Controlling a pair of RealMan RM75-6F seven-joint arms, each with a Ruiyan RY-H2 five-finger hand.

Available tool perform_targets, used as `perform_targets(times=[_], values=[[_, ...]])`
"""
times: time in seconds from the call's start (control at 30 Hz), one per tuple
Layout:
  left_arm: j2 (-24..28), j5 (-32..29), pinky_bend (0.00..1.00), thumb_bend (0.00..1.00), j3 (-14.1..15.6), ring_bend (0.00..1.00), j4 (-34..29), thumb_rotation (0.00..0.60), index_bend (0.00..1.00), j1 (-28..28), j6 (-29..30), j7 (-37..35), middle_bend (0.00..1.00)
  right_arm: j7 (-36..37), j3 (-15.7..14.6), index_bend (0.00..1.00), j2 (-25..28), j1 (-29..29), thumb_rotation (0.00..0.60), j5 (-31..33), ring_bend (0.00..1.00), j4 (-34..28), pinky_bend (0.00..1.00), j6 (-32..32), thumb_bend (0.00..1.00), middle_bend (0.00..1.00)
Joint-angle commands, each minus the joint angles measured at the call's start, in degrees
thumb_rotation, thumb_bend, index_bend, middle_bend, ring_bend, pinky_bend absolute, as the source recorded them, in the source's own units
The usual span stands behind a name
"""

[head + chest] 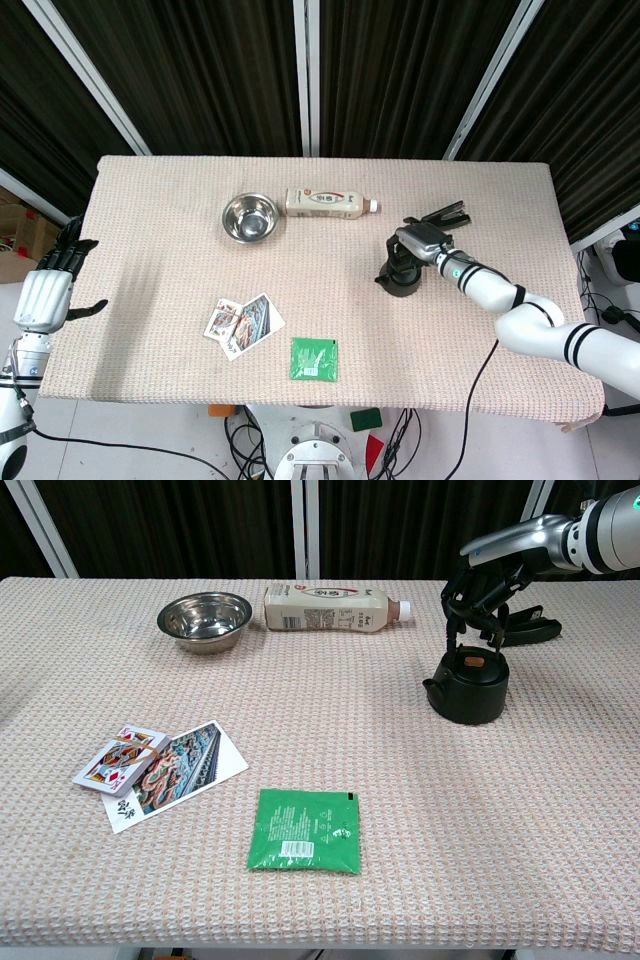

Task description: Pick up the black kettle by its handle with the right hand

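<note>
The black kettle stands right of the table's middle, a small orange mark on its lid and its spout pointing left. Its thin wire handle rises up into my right hand, whose fingers are curled around the handle's top directly above the lid. Whether the kettle's base touches the cloth or hangs barely above it I cannot tell. My left hand hangs off the table's left edge, fingers spread and holding nothing; the chest view does not show it.
A black clip-like object lies just behind the kettle. A steel bowl and a lying bottle are at the back. Playing cards and a green packet lie toward the front.
</note>
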Motion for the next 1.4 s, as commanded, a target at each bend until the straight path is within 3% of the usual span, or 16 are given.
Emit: perform_targets(times=[0.03, 0.73, 1.4], values=[[0.0, 0.0, 0.19, 0.02, 0.0, 0.12, 0.0, 0.593, 0.13, 0.0, 0.1, -0.1, 0.15, -0.1, -0.2, 0.60, 0.0, 0.2, 0.431, -0.1, 0.63, -0.1, 0.00, -0.1, 0.00, 0.73], [0.0, 0.1, 0.19, 0.02, 0.1, 0.12, 0.1, 0.593, 0.13, 0.0, -0.2, -0.6, 0.15, 0.1, -0.8, 0.62, -0.2, -0.3, 0.436, -0.4, 0.63, -0.8, 0.00, 2.4, 0.00, 0.74], [-0.2, 0.4, 0.19, 0.02, 0.3, 0.12, 0.1, 0.593, 0.13, -0.2, -0.5, -0.6, 0.15, 5.4, 0.8, 0.57, 2.7, -0.3, 0.436, -1.4, 0.66, -4.2, 0.00, -1.5, 0.00, 0.76]])
